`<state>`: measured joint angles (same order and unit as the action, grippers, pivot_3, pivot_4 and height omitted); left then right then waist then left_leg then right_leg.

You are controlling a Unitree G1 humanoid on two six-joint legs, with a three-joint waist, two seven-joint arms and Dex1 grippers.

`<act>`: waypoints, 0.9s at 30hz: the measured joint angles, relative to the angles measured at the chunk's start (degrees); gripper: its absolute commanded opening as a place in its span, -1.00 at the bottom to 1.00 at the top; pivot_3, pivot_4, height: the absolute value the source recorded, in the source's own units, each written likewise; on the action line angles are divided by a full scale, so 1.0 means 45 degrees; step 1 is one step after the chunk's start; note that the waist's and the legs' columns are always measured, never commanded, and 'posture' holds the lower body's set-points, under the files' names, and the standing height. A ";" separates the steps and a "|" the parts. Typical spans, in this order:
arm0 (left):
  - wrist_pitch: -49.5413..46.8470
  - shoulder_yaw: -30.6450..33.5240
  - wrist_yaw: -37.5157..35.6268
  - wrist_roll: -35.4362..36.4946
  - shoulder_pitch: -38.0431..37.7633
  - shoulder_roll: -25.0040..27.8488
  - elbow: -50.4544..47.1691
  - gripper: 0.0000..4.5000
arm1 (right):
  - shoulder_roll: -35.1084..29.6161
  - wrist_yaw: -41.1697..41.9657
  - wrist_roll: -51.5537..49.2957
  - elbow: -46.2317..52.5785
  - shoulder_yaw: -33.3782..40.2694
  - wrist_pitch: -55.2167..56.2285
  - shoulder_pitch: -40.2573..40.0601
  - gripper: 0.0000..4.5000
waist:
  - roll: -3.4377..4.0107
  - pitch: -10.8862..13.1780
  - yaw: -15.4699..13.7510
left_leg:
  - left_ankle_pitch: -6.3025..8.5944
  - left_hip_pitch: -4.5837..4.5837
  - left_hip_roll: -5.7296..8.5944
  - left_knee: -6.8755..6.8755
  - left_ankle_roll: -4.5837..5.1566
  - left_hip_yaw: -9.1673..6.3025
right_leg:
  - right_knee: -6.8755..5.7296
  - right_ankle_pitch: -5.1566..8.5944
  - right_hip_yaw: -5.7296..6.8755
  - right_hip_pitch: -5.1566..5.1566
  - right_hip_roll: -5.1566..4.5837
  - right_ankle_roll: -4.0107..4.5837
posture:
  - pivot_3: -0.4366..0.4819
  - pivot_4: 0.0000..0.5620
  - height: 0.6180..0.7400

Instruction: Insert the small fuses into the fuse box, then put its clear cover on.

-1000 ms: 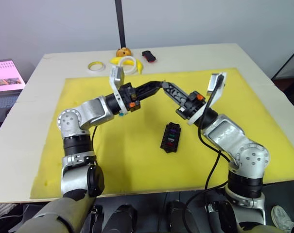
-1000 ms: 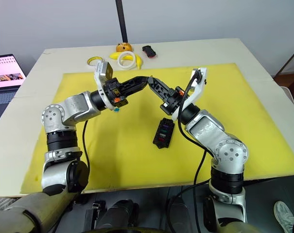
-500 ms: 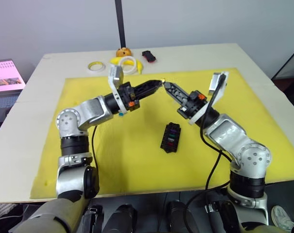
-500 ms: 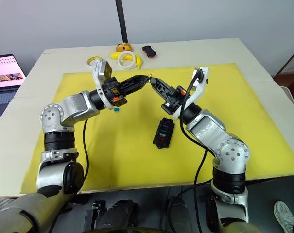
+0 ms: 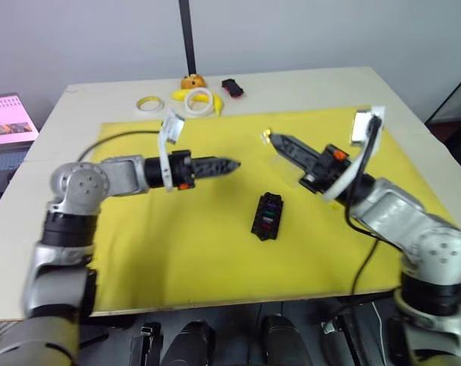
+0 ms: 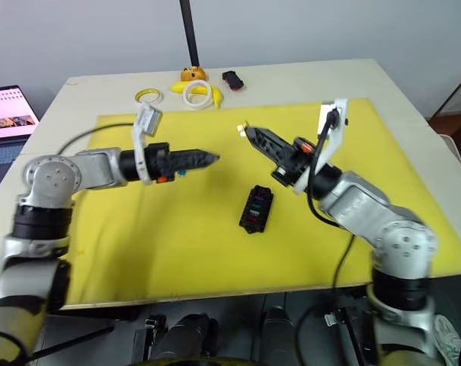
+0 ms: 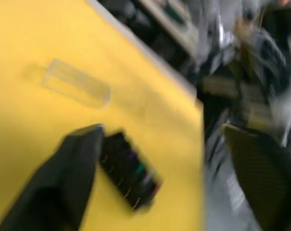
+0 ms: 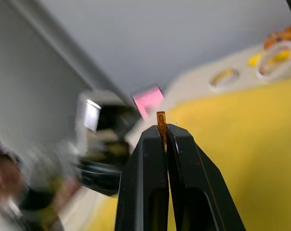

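My right gripper (image 5: 273,139) is raised over the yellow mat, shut on a small orange fuse (image 8: 161,119) that sticks out past its fingertips (image 8: 152,139). The black fuse box (image 5: 268,216) lies on the mat below and between both arms, with several coloured fuses in its slots. My left gripper (image 5: 232,164) points toward the right one from a hand's width away and holds nothing. In the left wrist view one of its fingers (image 7: 78,149) stands off to the side, so it is open. The clear cover (image 7: 75,89) lies flat on the mat beyond the fuse box (image 7: 128,175). A tiny teal chip (image 6: 180,173) rests under the left gripper.
At the table's far edge lie a yellow tape ring (image 5: 148,103), a white ring (image 5: 201,97), an orange object (image 5: 190,81) and a black-and-red object (image 5: 232,88). A black pole (image 5: 187,34) rises behind them. A laptop (image 5: 9,118) sits off the table's left side.
The grippers were tip to tip, with the left one holding the orange fuse. The right gripper now holds it. Both arms have drawn apart, the left swinging out to the left and lower.
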<state>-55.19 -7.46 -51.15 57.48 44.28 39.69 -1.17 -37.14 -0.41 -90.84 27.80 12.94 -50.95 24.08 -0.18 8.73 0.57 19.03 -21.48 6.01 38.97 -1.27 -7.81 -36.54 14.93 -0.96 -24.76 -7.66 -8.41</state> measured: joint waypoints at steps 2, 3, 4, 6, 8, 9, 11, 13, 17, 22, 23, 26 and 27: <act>0.1673 -0.1108 -0.1840 -0.1670 -0.0035 0.0269 -0.0069 0.88 | -0.1356 0.1158 0.0735 0.0176 -0.0093 -0.0471 -0.0188 -1.00 | 0.0016 0.0000 -0.0042 | 0.0000 0.0014 -0.0004 0.0005 0.0004 -0.0016 | 0.0049 -0.0001 0.0017 0.0055 0.0005 -0.0002 | -0.05 -0.47 1.00; 0.2812 -0.1707 -0.2709 -0.2730 -0.0036 0.0247 0.0178 0.99 | -0.2269 0.2063 0.1576 0.0351 -0.0350 -0.0622 -0.0225 -1.00 | 0.0015 0.0000 -0.0066 | 0.0002 0.0010 0.0002 0.0011 0.0008 -0.0011 | 0.0062 -0.0002 0.0017 0.0059 0.0005 -0.0004 | -0.05 -0.47 1.00; 0.3771 -0.2123 -0.3306 -0.3591 -0.0035 0.0096 0.0582 1.00 | -0.3039 0.2900 0.2496 0.0532 -0.0652 -0.0667 -0.0242 -1.00 | 0.0014 0.0000 -0.0066 | 0.0005 0.0011 0.0002 0.0013 0.0015 -0.0012 | 0.0063 -0.0002 0.0019 0.0062 0.0006 -0.0004 | -0.05 -0.47 1.00; 0.5165 -0.2617 -0.3964 -0.4840 0.0014 -0.0343 0.1363 1.00 | -0.3895 0.4267 0.4229 0.0773 -0.1270 -0.0359 -0.0277 -1.00 | 0.0002 0.0007 -0.0028 | 0.0010 0.0004 -0.0001 0.0018 0.0023 -0.0014 | 0.0069 -0.0003 0.0027 0.0062 0.0008 -0.0006 | -0.05 -0.47 1.00; 0.6643 -0.2991 -0.4386 -0.6058 0.0178 -0.0927 0.2129 1.00 | -0.4635 0.5753 0.6426 0.0947 -0.2333 0.0403 -0.0369 -1.00 | -0.0006 0.0012 0.0009 | 0.0016 -0.0003 -0.0001 0.0021 0.0032 -0.0013 | 0.0070 -0.0003 0.0028 0.0057 0.0005 -0.0008 | -0.05 -0.47 1.00; 0.7294 -0.3123 -0.4546 -0.6583 0.0248 -0.1148 0.2421 1.00 | -0.4834 0.6318 0.7417 0.0966 -0.2810 0.0873 -0.0401 -1.00 | -0.0007 0.0013 0.0017 | 0.0019 -0.0003 -0.0001 0.0023 0.0037 -0.0007 | 0.0072 -0.0004 0.0028 0.0056 0.0001 -0.0009 | -0.05 -0.47 1.00; 0.8365 -0.3220 -0.4789 -0.7419 0.0387 -0.1666 0.3017 1.00 | -0.5025 0.7248 0.9293 0.0787 -0.3756 0.1808 -0.0402 -1.00 | -0.0013 0.0016 0.0026 | 0.0020 -0.0006 0.0000 0.0029 0.0040 -0.0001 | 0.0072 -0.0006 0.0027 0.0054 -0.0004 -0.0012 | -0.05 -0.47 1.00; 0.9051 -0.3279 -0.4971 -0.7980 0.0478 -0.2172 0.3467 1.00 | -0.4999 0.7941 1.0832 0.0453 -0.4442 0.2623 -0.0408 -1.00 | -0.0014 0.0017 0.0026 | 0.0020 -0.0007 -0.0001 0.0031 0.0040 0.0000 | 0.0072 -0.0010 0.0026 0.0053 -0.0007 -0.0019 | -0.05 -0.47 1.00; 0.9626 -0.3263 -0.5193 -0.8640 0.0619 -0.2753 0.4126 1.00 | -0.4566 0.8805 1.2492 -0.0379 -0.4958 0.3561 -0.0400 -1.00 | -0.0016 0.0018 0.0018 | 0.0020 -0.0005 -0.0005 0.0033 0.0040 -0.0004 | 0.0070 -0.0010 0.0027 0.0053 -0.0008 -0.0020 | -0.05 -0.47 1.00; 0.9913 -0.3154 -0.5431 -0.9105 0.0634 -0.3149 0.4513 1.00 | -0.3850 0.9543 1.3658 -0.1313 -0.5178 0.4042 -0.0130 -1.00 | -0.0016 0.0018 0.0017 | 0.0019 -0.0006 -0.0009 0.0034 0.0039 -0.0009 | 0.0069 -0.0011 0.0028 0.0052 -0.0008 -0.0021 | -0.05 -0.47 1.00; 0.9951 -0.3119 -0.5475 -0.9169 0.0635 -0.3155 0.4569 1.00 | -0.3774 0.9689 1.3800 -0.1415 -0.5185 0.4086 -0.0068 -1.00 | -0.0016 0.0018 0.0018 | 0.0019 -0.0006 -0.0010 0.0035 0.0039 -0.0011 | 0.0069 -0.0011 0.0028 0.0052 -0.0007 -0.0021 | -0.05 -0.47 1.00; 1.0031 -0.3051 -0.5547 -0.9342 0.0649 -0.3313 0.4734 1.00 | -0.3407 1.0122 1.4388 -0.1818 -0.5296 0.4297 0.0187 -1.00 | -0.0016 0.0018 0.0008 | 0.0019 -0.0006 -0.0009 0.0038 0.0039 -0.0011 | 0.0069 -0.0011 0.0028 0.0052 -0.0009 -0.0022 | -0.05 -0.47 1.00; 1.0074 -0.3051 -0.5570 -0.9352 0.0650 -0.3353 0.4736 1.00 | -0.3335 1.0205 1.4508 -0.1898 -0.5320 0.4329 0.0221 -1.00 | -0.0016 0.0018 -0.0004 | 0.0019 -0.0008 -0.0009 0.0038 0.0039 -0.0016 | 0.0068 -0.0011 0.0029 0.0052 -0.0009 -0.0022 | -0.05 -0.47 1.00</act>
<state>-9.86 -21.19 -76.21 15.40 47.20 24.61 20.14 -52.15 45.51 -25.55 19.26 -11.00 -31.48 25.07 -0.26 8.81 0.55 19.12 -21.51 5.97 39.14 -1.10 -7.88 -36.23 14.88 -0.83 -24.53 -7.70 -8.51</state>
